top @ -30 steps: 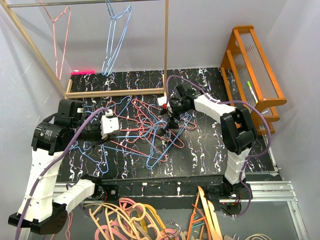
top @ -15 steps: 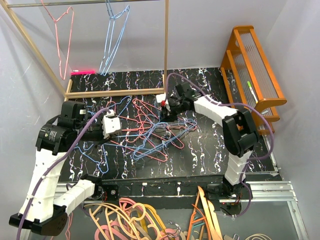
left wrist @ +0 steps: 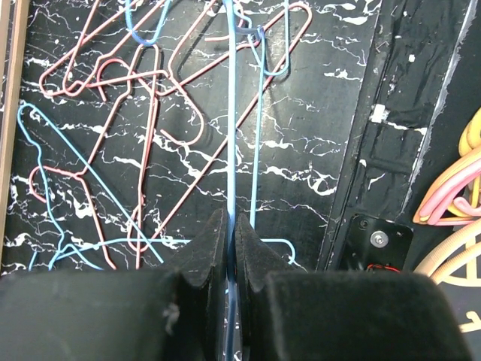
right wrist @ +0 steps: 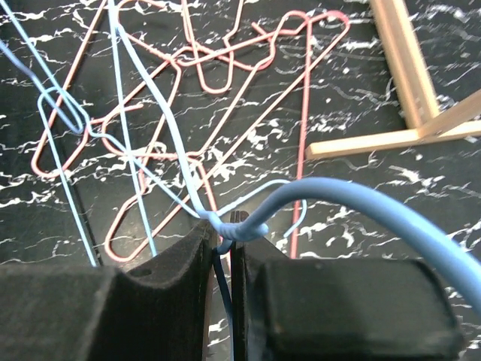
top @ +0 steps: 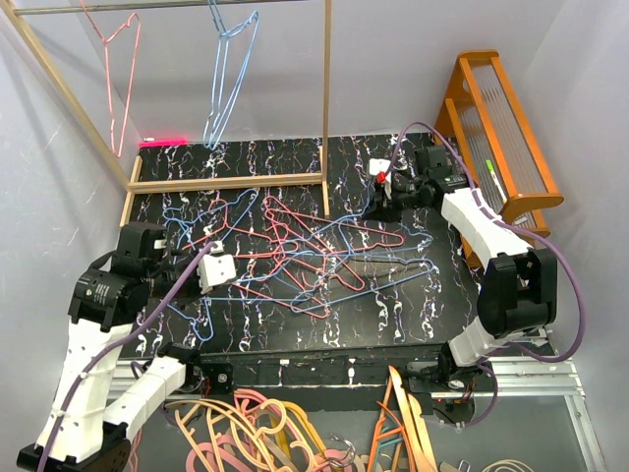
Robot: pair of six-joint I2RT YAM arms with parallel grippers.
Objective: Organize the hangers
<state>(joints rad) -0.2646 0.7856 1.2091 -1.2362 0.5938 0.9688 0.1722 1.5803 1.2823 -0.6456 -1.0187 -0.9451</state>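
Both shut | right gripper pinching light-blue thin wire hanger at neck; left gripper pinching blue wire strand | I'd lift slowly; tangled pink-red wire hangers may drag

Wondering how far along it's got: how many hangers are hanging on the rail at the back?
2: a pink hanger toward the left end of the rail, and a light blue hanger further right. The blue one may hide another behind it.

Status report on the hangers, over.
Left gripper shut on a light blue wire hanger. Right gripper shut on a light blue hanger neck; same hanger or not, unclear. Pink-red wire hangers tangled across both.
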